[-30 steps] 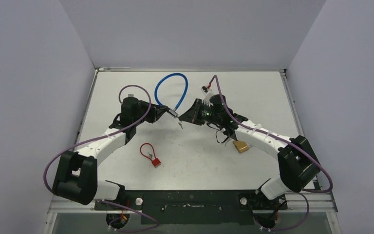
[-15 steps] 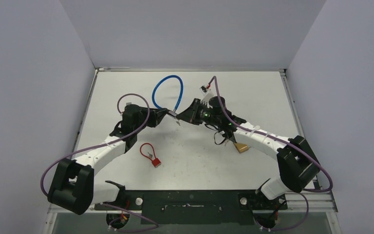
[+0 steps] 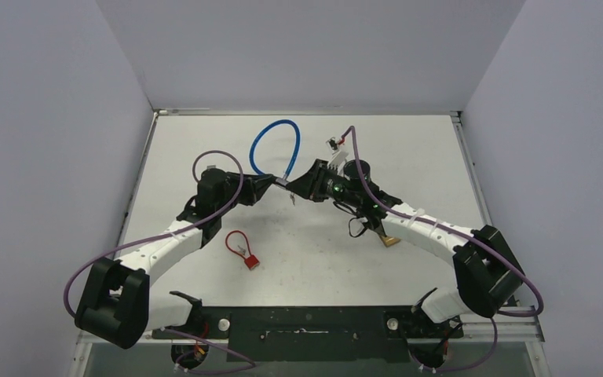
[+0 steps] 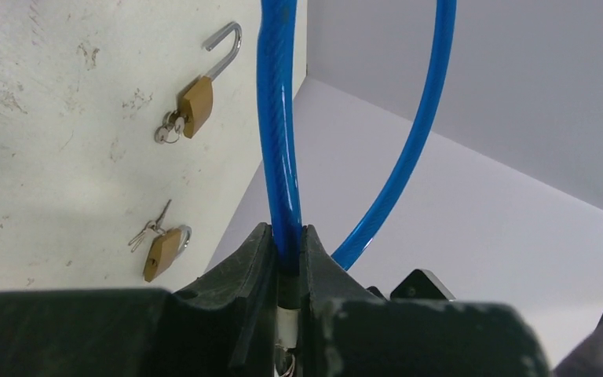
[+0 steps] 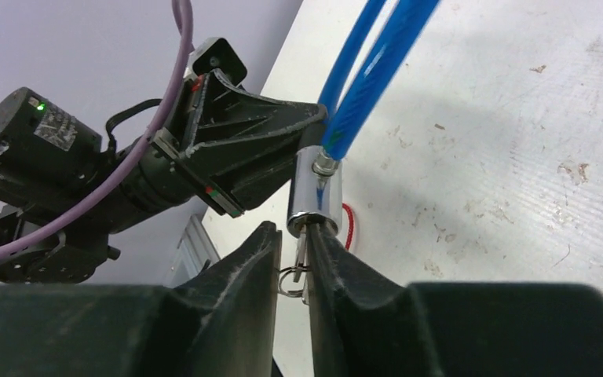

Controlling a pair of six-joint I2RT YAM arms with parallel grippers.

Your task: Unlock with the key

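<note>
Over the white table (image 3: 204, 141), the blue cable lock (image 3: 275, 122) is lifted off the surface, its loop arching toward the back wall. It looks light and springy, with a slick plastic skin, so the best place to hold it is low down by the metal end, and that is where the left gripper (image 4: 284, 243) has it, fingers pressed tight on the cable just above the fitting. The right gripper (image 5: 294, 243) faces it nose to nose, its jaws opening and letting go of the key. The chrome barrel (image 5: 315, 192) hangs just off the right fingertips; it is rigid and probably slippery. The key (image 5: 302, 247) is already seated in its lower end, thin and stiff, and best gripped flat across the bow for turning. Its little ring (image 5: 290, 276) dangles below between the fingers.
</note>
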